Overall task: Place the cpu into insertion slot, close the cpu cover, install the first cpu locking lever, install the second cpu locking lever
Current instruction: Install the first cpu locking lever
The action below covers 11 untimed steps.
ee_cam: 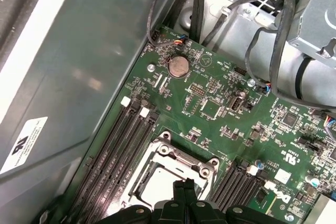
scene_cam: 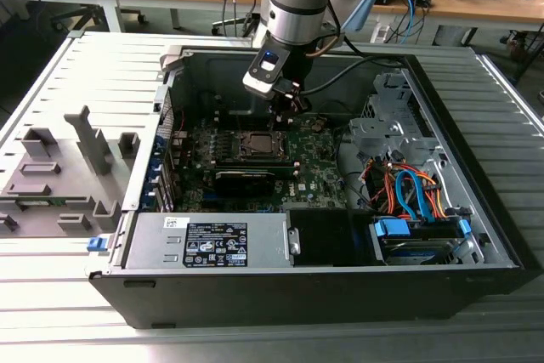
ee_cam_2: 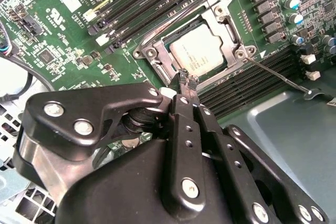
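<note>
The pincer (ee_cam_2: 187,81) has its two black fingers pressed together, and I see nothing held between them. In the second wrist view its tips stand at the edge of the cover (ee_cam_2: 223,17), the thin silvery frame, on the side nearest to the arm; I cannot tell if they touch it. The chip (ee_cam_2: 202,51) lies just beyond the tips, flat inside the socket (ee_cam_2: 169,36), and its pale metal face looks out through the square window of the cover, which lies down over it. From one corner of the cover a thin metal lever (ee_cam_2: 275,76) runs away over the black memory slots (ee_cam_2: 157,3) of the green board (ee_cam_2: 63,40). In the exterior view the pincer (scene_cam: 287,110) hangs just above this place, inside the open computer case (scene_cam: 340,295).
</note>
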Each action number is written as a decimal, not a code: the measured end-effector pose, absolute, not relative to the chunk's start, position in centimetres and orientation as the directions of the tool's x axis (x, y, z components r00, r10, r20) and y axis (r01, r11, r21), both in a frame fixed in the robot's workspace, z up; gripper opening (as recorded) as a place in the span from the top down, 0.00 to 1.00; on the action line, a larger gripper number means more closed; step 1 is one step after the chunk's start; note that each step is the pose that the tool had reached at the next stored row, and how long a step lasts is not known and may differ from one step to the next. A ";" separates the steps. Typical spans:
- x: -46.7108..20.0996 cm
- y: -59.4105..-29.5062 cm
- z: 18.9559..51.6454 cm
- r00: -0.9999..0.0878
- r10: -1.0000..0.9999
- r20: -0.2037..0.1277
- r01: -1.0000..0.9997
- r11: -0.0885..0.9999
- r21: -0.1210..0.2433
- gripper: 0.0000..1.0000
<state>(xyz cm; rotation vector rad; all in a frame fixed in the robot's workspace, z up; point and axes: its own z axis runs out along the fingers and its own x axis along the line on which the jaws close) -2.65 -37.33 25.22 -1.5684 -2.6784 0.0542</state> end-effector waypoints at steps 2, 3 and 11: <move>-2.7 -37.3 25.2 -0.492 0.870 0.015 0.869 0.492 -0.049 0.89; -2.7 -37.3 25.2 -0.493 0.870 0.015 0.868 0.493 -0.049 0.89; -2.7 -37.3 25.2 -0.509 0.861 0.015 0.860 0.509 -0.049 0.89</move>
